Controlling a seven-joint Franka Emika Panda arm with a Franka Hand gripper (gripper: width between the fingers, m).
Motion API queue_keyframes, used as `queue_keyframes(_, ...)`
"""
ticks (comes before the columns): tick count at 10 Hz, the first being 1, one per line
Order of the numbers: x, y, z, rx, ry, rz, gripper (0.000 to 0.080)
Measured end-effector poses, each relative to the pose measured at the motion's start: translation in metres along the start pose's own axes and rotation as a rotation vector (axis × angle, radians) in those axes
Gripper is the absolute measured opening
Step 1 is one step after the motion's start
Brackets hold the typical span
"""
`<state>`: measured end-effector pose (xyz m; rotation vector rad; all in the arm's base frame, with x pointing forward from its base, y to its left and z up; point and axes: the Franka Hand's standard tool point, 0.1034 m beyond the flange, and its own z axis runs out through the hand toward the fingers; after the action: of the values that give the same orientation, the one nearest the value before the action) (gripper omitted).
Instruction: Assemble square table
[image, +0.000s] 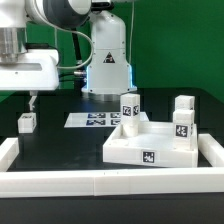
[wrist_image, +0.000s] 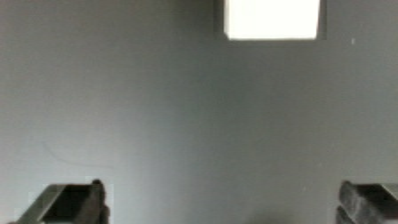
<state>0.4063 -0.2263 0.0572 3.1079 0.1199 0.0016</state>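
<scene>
Exterior view: hand (image: 33, 100) hangs fingers apart, empty, just above the loose leg (image: 27, 122), likely lining up a grab; square tabletop (image: 150, 140), three legs already standing in it, well apart from that leg.

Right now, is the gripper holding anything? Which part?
Nothing is held. The gripper is open, fingers wide apart over bare table, with only a loose white leg ahead of them, untouched.

You will find no readable text, numbers or brand names. Only black-and-white marker tags appear: on the square top's (image: 150, 145) rim, on the block legs (image: 130, 107), and on the marker board (image: 97, 120).
</scene>
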Motion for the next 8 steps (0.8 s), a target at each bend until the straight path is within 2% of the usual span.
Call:
queue_keyframes(3,-0.002,-0.006,0.002,0.026,-0.024,-0.009,0.0649)
queue_keyframes(4,-0.002,-0.006,0.003,0.027,-0.027,-0.005,0.0649)
queue_keyframes(6,0.000,-0.017,0.006,0.068,-0.099,0.008,0.0649)
queue_keyframes(8,0.000,-0.020,0.014,0.064,-0.215,0.031,0.0649)
